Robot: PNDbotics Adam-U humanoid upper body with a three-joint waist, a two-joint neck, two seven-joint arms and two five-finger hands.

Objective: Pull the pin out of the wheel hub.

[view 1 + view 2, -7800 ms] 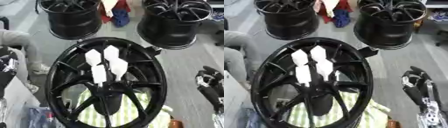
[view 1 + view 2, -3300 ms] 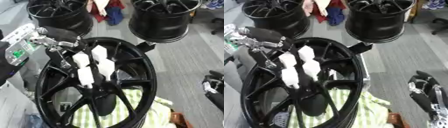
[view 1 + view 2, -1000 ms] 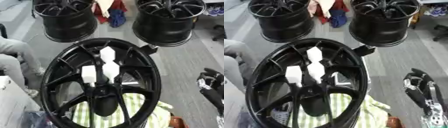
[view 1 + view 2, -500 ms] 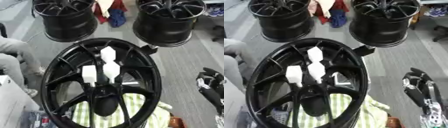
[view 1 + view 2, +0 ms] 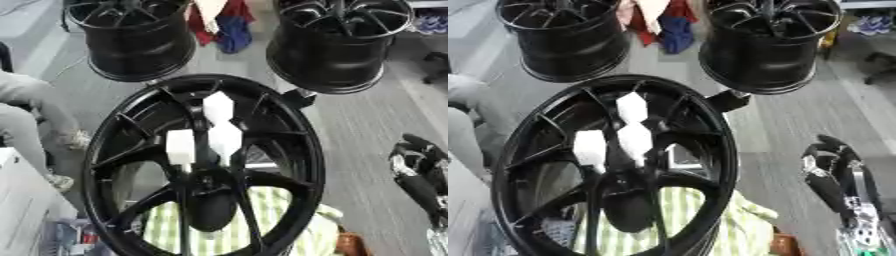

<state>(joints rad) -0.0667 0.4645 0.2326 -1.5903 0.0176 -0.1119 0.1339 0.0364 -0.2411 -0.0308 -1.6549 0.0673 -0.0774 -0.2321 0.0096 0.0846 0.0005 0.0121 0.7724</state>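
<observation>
Two spare rims [image 5: 131, 35] behind hub [image 5: 206, 165]

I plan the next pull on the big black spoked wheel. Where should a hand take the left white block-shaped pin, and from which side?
Probably by the upper part of the left white block-shaped pin, coming from above and the left: it stands out of the big black spoked wheel, apart from the two other white pins on its right.

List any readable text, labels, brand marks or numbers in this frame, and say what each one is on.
None can be read.
The white pins standing in the near wheel hub show blank faces.
The two black rims behind show no visible marking.
The right hand, low at the right edge, carries no legible mark.
</observation>
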